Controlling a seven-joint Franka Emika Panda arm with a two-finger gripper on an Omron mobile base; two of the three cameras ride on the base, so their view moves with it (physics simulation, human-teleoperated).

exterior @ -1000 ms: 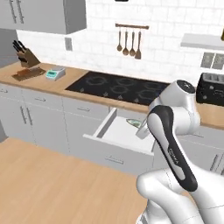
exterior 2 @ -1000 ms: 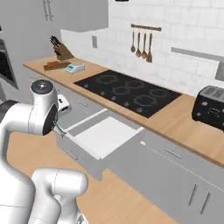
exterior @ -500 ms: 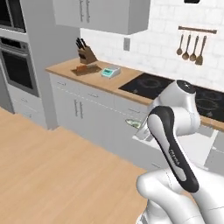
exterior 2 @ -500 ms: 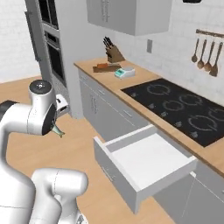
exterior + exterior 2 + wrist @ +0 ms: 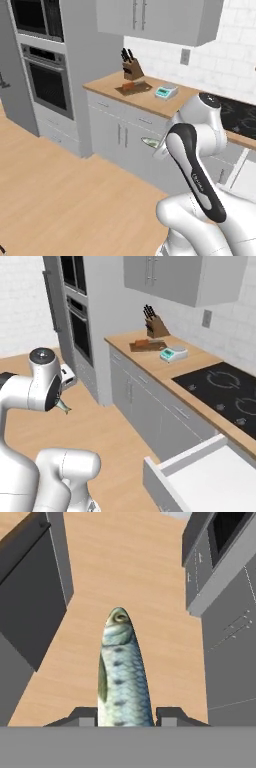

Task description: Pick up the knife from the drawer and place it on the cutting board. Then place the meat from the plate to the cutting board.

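The gripper (image 5: 126,714) pinches the meat (image 5: 123,672) — a scaly, silver-green fish — between its fingertips (image 5: 82,714), the fish pointing away from the hand over the wooden floor (image 5: 150,577). In the left base view the fish (image 5: 150,142) juts out beside the arm in front of the grey cabinets (image 5: 120,137). The drawer (image 5: 210,476) stands pulled out, its white inside showing. The cutting board (image 5: 146,345) lies on the counter (image 5: 165,366) by the knife block (image 5: 156,326) — well apart from the fish (image 5: 63,405).
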